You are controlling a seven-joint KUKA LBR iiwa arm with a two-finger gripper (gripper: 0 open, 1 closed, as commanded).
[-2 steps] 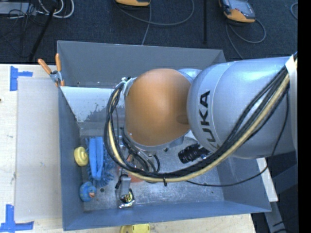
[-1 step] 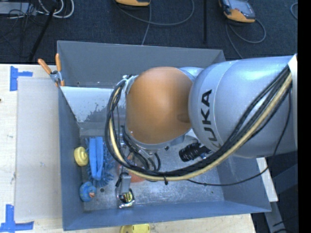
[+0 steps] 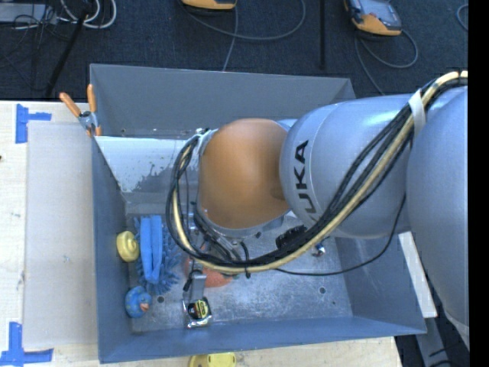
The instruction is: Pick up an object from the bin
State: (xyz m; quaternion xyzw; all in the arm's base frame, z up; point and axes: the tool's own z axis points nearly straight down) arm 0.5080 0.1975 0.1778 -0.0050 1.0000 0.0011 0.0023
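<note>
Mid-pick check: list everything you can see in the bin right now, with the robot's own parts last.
bin: one, grey metal, centre of the view
rounded thing: one, yellow, small, bin's left side
long ridged thing: one, blue, just right of the yellow one
small blue thing: one, blue with a yellow bit, near-left corner
yellow-and-black thing: one, small, by the front wall
red-orange thing: one, partly hidden under the wrist, kind unclear
gripper: one, dark, low beside the red-orange thing
orange cover: one, on the wrist
cables: several, black and yellow, looped round the wrist
arm: one, silver-grey, from the right
</note>
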